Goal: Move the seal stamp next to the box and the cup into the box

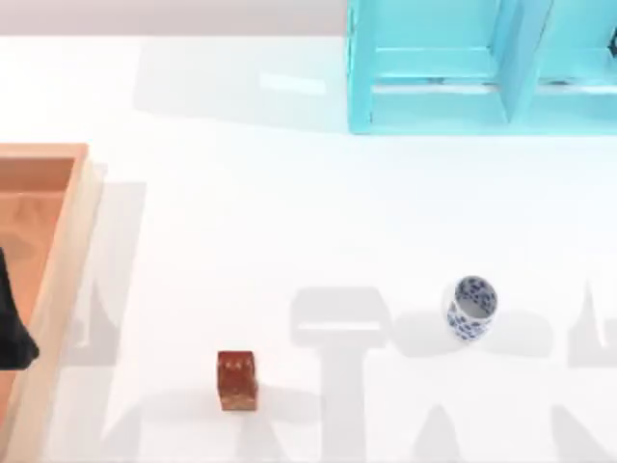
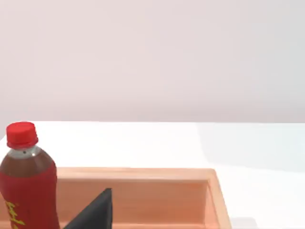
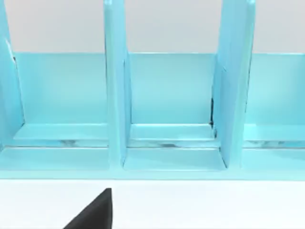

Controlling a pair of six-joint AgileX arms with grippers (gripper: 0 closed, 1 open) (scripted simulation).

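White table bears box, turquoise shelf.

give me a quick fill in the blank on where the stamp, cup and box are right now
1. On the table, the seal stamp stands to the ____ of the cup.
2. The cup is ____ the box, on the white table.
3. The bottle has a ____ cap.
4. The shelf unit at the far edge is ____.

Missing words: left; outside; red; turquoise

blue-floral white cup, red-brown stamp
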